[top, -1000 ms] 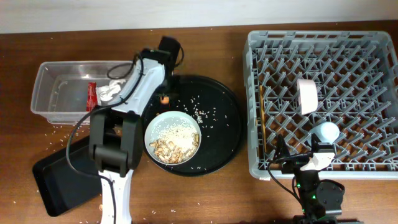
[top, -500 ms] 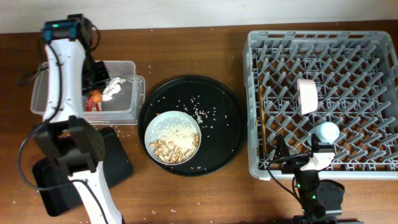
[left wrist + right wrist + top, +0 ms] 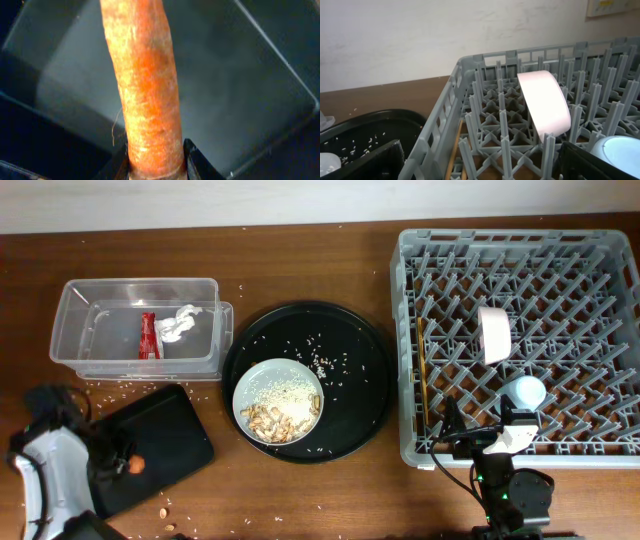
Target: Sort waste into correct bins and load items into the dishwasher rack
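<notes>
My left gripper is shut on the orange carrot piece, holding it over the black rectangular tray at the front left. In the left wrist view the carrot sticks out from the jaws above the tray floor. The clear tub holds the red wrapper and white tissue. The grey plate carries rice and nut scraps. The grey rack holds the white bowl, blue cup and chopsticks. My right gripper is open and empty at the rack's front edge.
The large round black tray sits mid-table under the plate, with loose rice on it. Rice grains and a nut scrap lie on the wood around the black tray. The right wrist view shows the rack wall and bowl.
My left arm has swung from the round tray, past the clear tub, down to the black rectangular tray at the front left, carrying the carrot. The right arm has not moved.
</notes>
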